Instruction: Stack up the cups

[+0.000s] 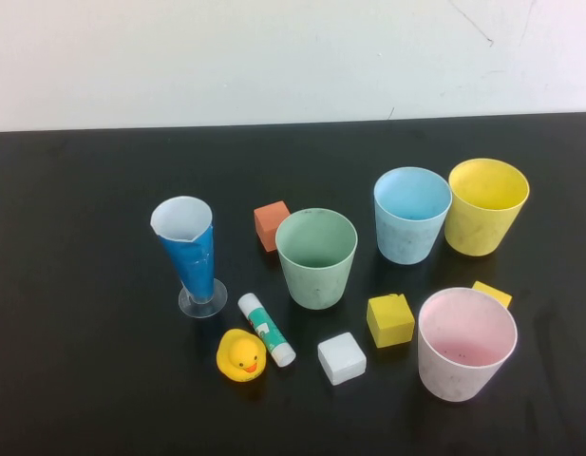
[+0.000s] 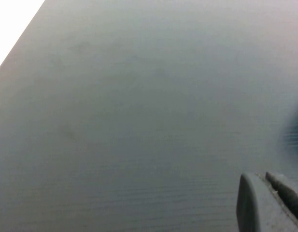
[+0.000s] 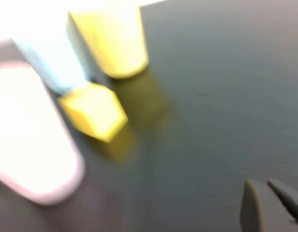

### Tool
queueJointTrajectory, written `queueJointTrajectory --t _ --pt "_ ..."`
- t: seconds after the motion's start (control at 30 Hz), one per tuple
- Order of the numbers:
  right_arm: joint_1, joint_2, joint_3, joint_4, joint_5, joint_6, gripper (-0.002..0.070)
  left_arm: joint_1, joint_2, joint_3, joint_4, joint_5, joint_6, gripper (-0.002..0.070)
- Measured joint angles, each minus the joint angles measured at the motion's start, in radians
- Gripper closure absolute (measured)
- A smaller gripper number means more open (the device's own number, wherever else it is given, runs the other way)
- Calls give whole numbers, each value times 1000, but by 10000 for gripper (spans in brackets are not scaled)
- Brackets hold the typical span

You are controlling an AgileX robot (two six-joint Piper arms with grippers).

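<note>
Four wide tapered plastic cups are standing upright and unstacked on the black tabletop (image 1: 84, 399): the pale green cup (image 1: 316, 256) near the centre, the light blue cup (image 1: 410, 215) and the yellow cup (image 1: 485, 206) just beside each other toward the far right, and the pink-white cup (image 1: 465, 343) nearest the robot on the right. Clutter is posing the main risk: the yellow foam block (image 1: 389, 319), the white block (image 1: 341, 358) and a second yellow block (image 1: 492, 293) tucked behind the pink-white cup are sitting close to the cup bases, so a descending hand could be knocking them or tipping a light cup. The tall narrow blue cone glass (image 1: 189, 255), orange cube (image 1: 271, 225), glue stick (image 1: 266, 329) and yellow rubber duck (image 1: 241, 355) are crowding the left side. Neither arm is appearing in the high view. The left hand (image 2: 269, 203) is showing only finger edges over bare tabletop, and the right hand (image 3: 272, 205) is showing the same near the pink-white cup; both are clenched on nothing. The right wrist view is smearing the cups badly.
</note>
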Motion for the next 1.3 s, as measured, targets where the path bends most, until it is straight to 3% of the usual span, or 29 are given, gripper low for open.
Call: queueJointTrajectory --t 0.13,0.27,0.5,0.63,0.83,1.0,1.3 --pt "0 0 0 275 -1 73 679 0 0 0 2 0 0 677" --pt "0 0 0 364 -13 80 679 0 0 8 -47 -57 -12 677" --pt "0 0 0 384 -61 -23 679 0 0 8 -636 -310 -243 677" --pt "0 0 0 388 -87 -64 679 0 0 8 -767 -385 -261 677" --pt "0 0 0 392 -111 -109 679 0 0 8 -792 -405 -254 677" --pt "0 0 0 394 -96 -174 679 0 0 2 -741 -387 -160 677" --pt "0 0 0 395 -96 -245 679 0 290 -357 -575 141 172 677"
